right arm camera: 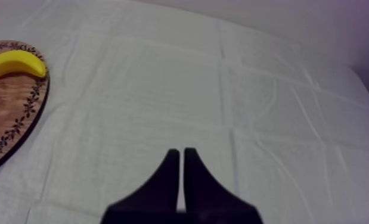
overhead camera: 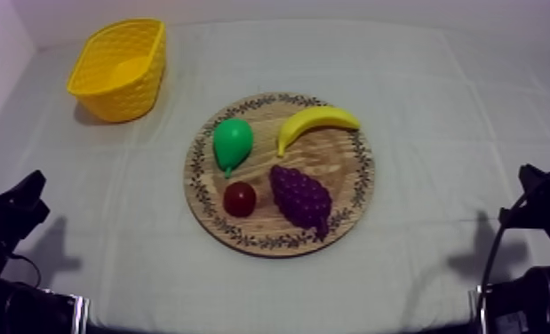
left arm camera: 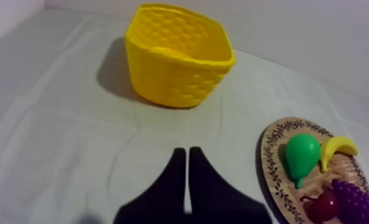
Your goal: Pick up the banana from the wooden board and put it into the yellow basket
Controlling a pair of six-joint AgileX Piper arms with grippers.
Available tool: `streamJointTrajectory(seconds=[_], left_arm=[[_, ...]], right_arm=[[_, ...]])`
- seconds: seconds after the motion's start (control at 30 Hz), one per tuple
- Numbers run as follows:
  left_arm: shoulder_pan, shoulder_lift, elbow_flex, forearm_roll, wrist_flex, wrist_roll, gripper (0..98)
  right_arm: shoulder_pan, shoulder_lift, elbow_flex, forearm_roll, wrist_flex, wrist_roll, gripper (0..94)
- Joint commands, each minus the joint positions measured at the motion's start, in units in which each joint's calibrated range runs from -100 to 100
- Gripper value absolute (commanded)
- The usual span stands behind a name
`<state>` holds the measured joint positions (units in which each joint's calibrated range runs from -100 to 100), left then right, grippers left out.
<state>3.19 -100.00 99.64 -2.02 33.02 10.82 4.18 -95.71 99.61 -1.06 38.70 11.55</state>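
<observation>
The yellow banana (overhead camera: 314,123) lies on the far right part of the round wooden board (overhead camera: 354,191) at the table's middle. The yellow basket (overhead camera: 121,67) stands at the far left, with nothing showing inside it. My left gripper (overhead camera: 29,197) is held up at the left edge, shut, far from the board. In the left wrist view its fingers (left arm camera: 186,156) lie together as a wedge over bare cloth, short of the basket (left arm camera: 178,53). My right gripper (right arm camera: 182,156) is shut too, over bare cloth, with the banana (right arm camera: 12,64) far off on the board (right arm camera: 8,122).
On the board with the banana lie a green pear (overhead camera: 232,144), a small red fruit (overhead camera: 239,199) and a bunch of purple grapes (overhead camera: 301,198). Grey-white cloth (overhead camera: 438,115) covers the table around the board.
</observation>
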Motion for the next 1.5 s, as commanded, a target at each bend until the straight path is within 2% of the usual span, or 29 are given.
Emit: streamJointTrajectory(seconds=[0.0,1.1,1.2,1.37,1.47], left_arm=[[0.46,0.00,-2.10,0.24,7.25,-11.19,0.5],[0.99,0.19,-2.10,0.24,7.20,-11.24,0.3],[1.46,1.59,-2.15,0.54,5.13,-11.75,0.2],[3.60,7.27,-7.56,1.04,2.10,-13.60,0.1],[5.42,12.99,-14.31,-0.01,1.43,-13.62,0.1]], right_arm=[[0.03,-0.05,0.05,0.01,0.01,0.01,0.4],[0.03,-0.05,0.05,0.01,0.01,0.01,0.4],[0.03,-0.05,0.05,0.01,0.01,0.01,0.4],[0.03,-0.05,0.05,0.01,0.01,0.01,0.4],[0.03,-0.05,0.05,0.01,0.01,0.01,0.4]])
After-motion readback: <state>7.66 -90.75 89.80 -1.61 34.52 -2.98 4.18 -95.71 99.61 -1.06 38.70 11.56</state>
